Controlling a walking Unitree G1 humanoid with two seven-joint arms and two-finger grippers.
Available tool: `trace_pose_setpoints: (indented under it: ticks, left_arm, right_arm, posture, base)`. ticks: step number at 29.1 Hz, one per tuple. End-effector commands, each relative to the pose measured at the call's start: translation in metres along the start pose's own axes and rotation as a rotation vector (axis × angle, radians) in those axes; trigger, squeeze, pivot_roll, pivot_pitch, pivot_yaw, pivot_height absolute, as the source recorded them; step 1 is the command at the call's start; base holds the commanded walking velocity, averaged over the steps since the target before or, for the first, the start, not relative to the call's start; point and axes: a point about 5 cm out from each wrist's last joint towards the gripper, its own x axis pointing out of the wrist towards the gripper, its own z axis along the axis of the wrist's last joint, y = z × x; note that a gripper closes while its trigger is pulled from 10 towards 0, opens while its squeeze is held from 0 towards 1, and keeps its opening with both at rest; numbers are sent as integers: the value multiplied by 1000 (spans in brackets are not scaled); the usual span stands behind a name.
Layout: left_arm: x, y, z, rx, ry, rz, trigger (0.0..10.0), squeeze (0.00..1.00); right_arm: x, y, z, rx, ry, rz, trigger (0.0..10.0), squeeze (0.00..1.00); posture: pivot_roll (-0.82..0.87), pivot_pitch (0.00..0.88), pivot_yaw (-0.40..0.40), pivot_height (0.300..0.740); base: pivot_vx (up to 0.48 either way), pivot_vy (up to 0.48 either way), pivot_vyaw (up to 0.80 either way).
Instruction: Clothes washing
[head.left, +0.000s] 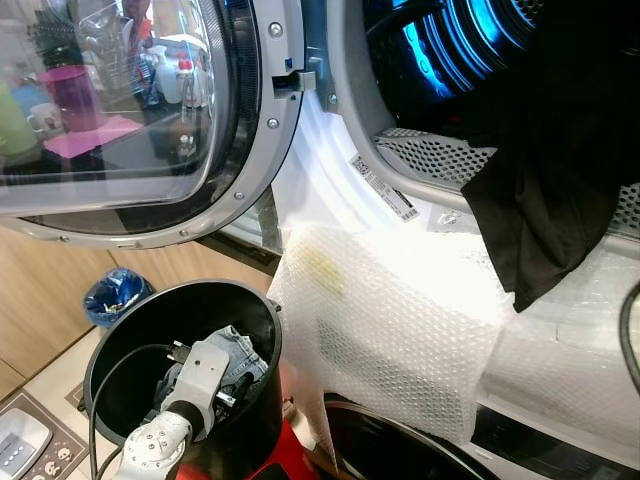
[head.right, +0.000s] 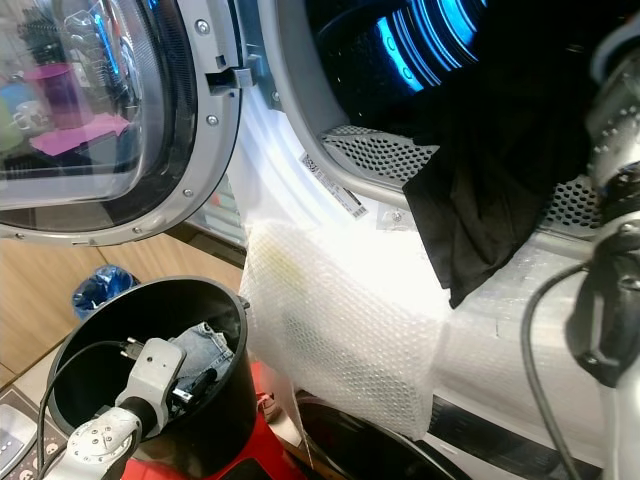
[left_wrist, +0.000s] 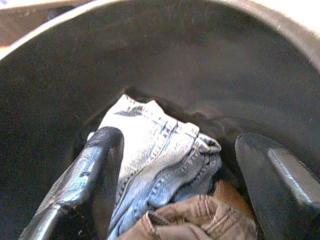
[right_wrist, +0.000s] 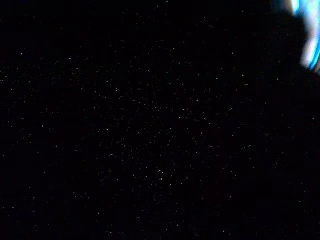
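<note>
The black bucket (head.left: 120, 330) stands below the open washer door (head.left: 150, 120), left of the drum opening. The left gripper (left_wrist: 170, 165) is down inside the bucket, fingers spread and holding nothing, with the faded jeans (left_wrist: 155, 150) between them and a brown garment (left_wrist: 200, 220) just beside the jeans. Right of the bucket, bubble wrap (head.left: 400, 330) covers the washer's front sill, and a black garment (head.left: 540, 200) hangs over the drum lip (head.left: 430, 155). The right arm (head.right: 610, 200) is raised at the drum; whether its gripper is released or clenched cannot be told.

The likely risk is a shallow pinch that takes both garments or drops the jeans on the lift. The bucket wall crowds the fingers, and the door rim overhangs the way up.
</note>
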Motion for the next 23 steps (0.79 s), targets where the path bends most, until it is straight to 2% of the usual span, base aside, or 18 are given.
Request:
trace_pose_setpoints:
  ticks: [1, 4, 5, 6, 7, 8, 10, 12, 14, 17, 18, 19, 21, 23]
  left_arm:
    - [-3, 2, -1, -8, 12, -2, 10000, 0]
    - [-1, 2, 0, -11, 10, -4, 10000, 0]
    - [-1, 1, 0, -10, 9, -7, 10000, 0]
    - [0, 1, 1, -10, 9, -10, 10000, 0]
    - [0, 0, 1, -10, 9, -13, 10000, 0]
    - [0, -1, 0, -10, 11, -13, 10000, 0]
    - [0, -1, 0, -14, 11, -9, 10000, 0]
    - [0, -2, 1, -15, 8, -7, 10000, 0]
    - [1, -1, 3, -13, -1, 1, 10000, 0]
    - [2, 1, 4, -16, -10, 12, 10000, 0]
    - [2, 3, 5, -20, -13, 22, 10000, 0]
    - [2, 3, 5, -20, -13, 22, 10000, 0]
    - [1, 5, 5, -23, -14, 36, 10000, 0]
    - [0, 5, 5, -24, -14, 40, 10000, 0]
  right_arm:
    - [0, -5, -11, 14, 34, -41, 10000, 1000]
    - [0, -10, -9, -21, 22, -78, 10000, 1000]
    - [0, -7, -10, -23, 30, -67, 10000, 741]
    - [0, -5, -12, -35, 37, -58, 10000, 220]
    - [0, -3, -13, -62, 42, -53, 10000, 0]
    - [0, -4, -17, -105, 62, -73, 10000, 0]
    - [0, -2, -21, -85, 76, -68, 10000, 0]
    - [0, -3, -18, -130, 60, -96, 10000, 0]
    - [0, -9, 3, -142, -1, -159, 10000, 0]
    - [-1, -15, 22, -170, -65, -232, 10000, 0]
    - [-3, -16, 37, -159, -110, -266, 10000, 0]
    - [-3, -16, 37, -159, -110, -266, 10000, 0]
    - [-6, -16, 59, -157, -180, -315, 10000, 0]
    - [-7, -13, 69, -152, -209, -304, 10000, 0]
  posture:
    - [-104, 17, 77, 740]
    - [-106, 8, 77, 740]
    - [-106, 8, 77, 740]
    - [-108, 3, 72, 740]
    - [-106, 0, 67, 740]
    - [-101, 0, 63, 740]
    - [-95, 0, 65, 740]
    - [-87, 0, 62, 740]
    - [-84, 0, 60, 740]
    - [-79, 0, 56, 740]
    - [-78, 0, 54, 740]
    - [-78, 0, 54, 740]
    - [-77, 0, 55, 740]
    - [-73, 0, 50, 740]
  base:
    - [0, 0, 0]
    - [0, 0, 0]
    - [0, 0, 0]
    - [0, 0, 0]
    - [0, 0, 0]
    - [0, 0, 0]
    - [0, 0, 0]
    - [0, 0, 0]
    - [0, 0, 0]
    - [0, 0, 0]
    - [0, 0, 0]
    - [0, 0, 0]
    - [0, 0, 0]
    - [0, 0, 0]
